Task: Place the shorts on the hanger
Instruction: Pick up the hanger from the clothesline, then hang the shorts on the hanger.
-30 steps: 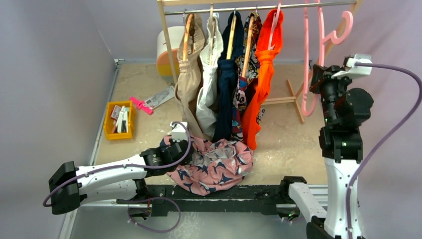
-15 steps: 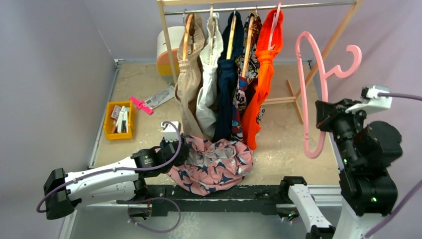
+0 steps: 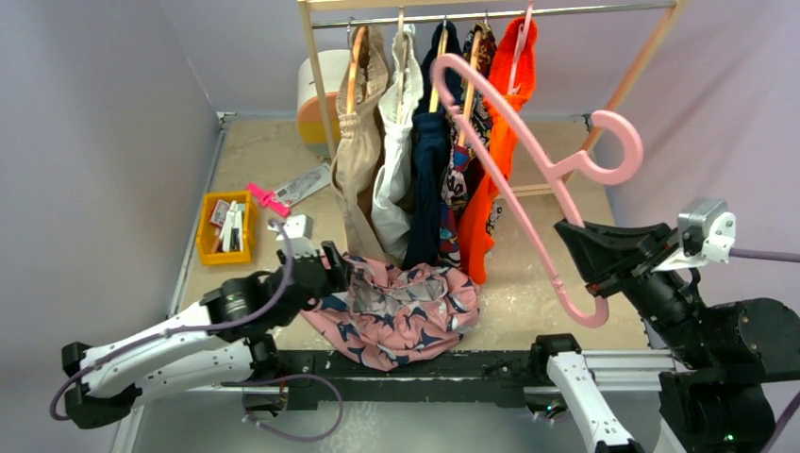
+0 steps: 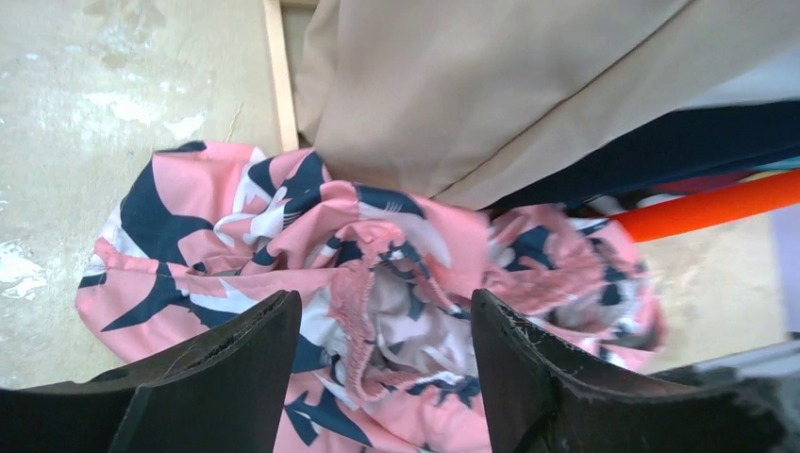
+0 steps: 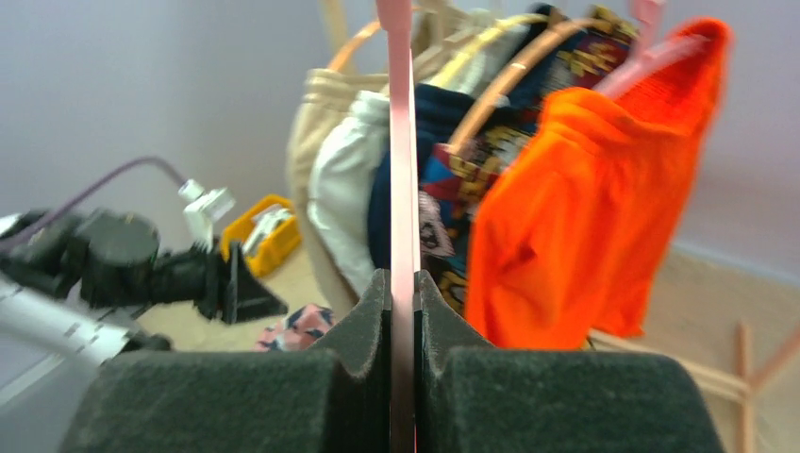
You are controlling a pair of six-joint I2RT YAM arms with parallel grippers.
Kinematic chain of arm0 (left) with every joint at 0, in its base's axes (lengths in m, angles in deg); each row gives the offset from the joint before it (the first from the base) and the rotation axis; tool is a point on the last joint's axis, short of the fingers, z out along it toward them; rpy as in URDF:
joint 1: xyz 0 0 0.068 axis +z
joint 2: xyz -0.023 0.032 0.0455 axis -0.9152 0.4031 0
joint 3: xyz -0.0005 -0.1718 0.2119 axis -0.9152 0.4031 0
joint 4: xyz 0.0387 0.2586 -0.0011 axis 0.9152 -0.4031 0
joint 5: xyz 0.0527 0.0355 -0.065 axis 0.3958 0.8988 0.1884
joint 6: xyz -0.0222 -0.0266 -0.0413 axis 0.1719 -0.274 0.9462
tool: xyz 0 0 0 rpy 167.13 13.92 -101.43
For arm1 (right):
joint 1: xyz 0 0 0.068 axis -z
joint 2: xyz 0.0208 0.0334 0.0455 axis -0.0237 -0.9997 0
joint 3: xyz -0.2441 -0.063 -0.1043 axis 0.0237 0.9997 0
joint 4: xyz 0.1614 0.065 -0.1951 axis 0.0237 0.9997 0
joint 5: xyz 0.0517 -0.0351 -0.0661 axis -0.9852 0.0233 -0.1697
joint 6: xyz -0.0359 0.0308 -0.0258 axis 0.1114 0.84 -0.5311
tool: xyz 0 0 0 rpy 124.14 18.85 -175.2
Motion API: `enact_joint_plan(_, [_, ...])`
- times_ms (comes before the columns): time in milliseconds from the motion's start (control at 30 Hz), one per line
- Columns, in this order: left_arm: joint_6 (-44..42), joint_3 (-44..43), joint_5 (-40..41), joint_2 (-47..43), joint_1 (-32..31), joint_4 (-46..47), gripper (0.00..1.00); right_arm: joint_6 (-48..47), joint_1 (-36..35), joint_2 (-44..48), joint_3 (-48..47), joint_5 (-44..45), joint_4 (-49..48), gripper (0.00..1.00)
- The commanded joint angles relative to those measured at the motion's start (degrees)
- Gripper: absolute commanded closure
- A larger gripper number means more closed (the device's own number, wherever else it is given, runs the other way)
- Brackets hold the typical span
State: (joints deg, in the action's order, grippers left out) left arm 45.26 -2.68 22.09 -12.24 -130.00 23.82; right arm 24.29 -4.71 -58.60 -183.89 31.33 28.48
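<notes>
Landmark: wooden clothes rack at the far side of the table; a row of garments hangs from its rail.

Shorts, place: the shorts lie in a crumpled heap on the table at the foot of the rack, on its near side, under the hanging tan garment and the white one next to it.

Shorts, lay: the tan garment's hem covers the far edge of the shorts. The gathered waistband sits bunched, facing up near the middle of the heap.

Left gripper: the left gripper is low over the table, near the rack's left post, at the left edge of the heap.

Left jaws: spread wide, nothing pinched between them.

Shorts vs left jaws: in the wrist view the left gripper frames the heap. The bunched waistband lies in line with the gap, below and beyond the tips. Cannot tell whether the tips touch the fabric.

Hanger, place: the hanger is held in the air in front of the rack's right half and tilted. One arm end reaches up across the navy garment and the hook lies toward the rack's right leg.

Right gripper: the right gripper is raised on the near side of the rack's right end.

Right jaws: pressed together on the thin bar of the hanger; in the wrist view the bar runs straight up from the right gripper.

Hanger vs shorts: well apart, with the hanger in the air and the shorts on the table.

Orange garment: the orange garment hangs at the right end of the row on the rack.
</notes>
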Motion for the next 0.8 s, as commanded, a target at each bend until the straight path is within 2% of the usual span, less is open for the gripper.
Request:
enact_joint_plan(0, [3.23,-9.68,2.39,-6.33,0.25,-11.11,0.34,1.32,-2.20,3.75,3.79,-19.10,-18.36,1.00])
enact_joint_plan(100, [4.58,-15.18,5.23,-12.09,0.27,-16.66,0.34,3.30,-3.04,4.29,8.25,-25.45,-24.87,1.00])
enact_joint_plan(167, [2.96,-18.28,7.07,-15.99,0.22,-17.12,0.35,4.34,-3.88,4.47,11.75,-28.21,-28.73,1.00])
enact_joint_plan(300, [-7.76,-24.55,9.95,-19.66,0.22,-11.73,0.36,7.15,-4.93,4.17,22.14,-32.58,-37.68,1.00])
enact_joint_plan(367, [-15.13,-28.12,9.31,-18.24,0.22,-7.57,0.36,7.82,-5.20,3.44,26.00,-33.86,-41.32,1.00])
enact_joint_plan(533, [-32.28,-40.54,6.15,-7.31,0.22,-2.91,0.36,6.45,-6.44,-1.05,29.63,-37.15,-47.44,1.00])
enact_joint_plan(633, [-41.54,-46.98,1.28,-2.84,0.22,0.36,0.36,2.06,-8.22,-3.86,29.55,-38.31,-46.59,1.00])
enact_joint_plan(767, [-52.29,-47.70,-13.51,-1.91,0.22,9.02,0.36,-5.05,-12.88,-7.28,29.49,-36.03,-42.45,1.00])
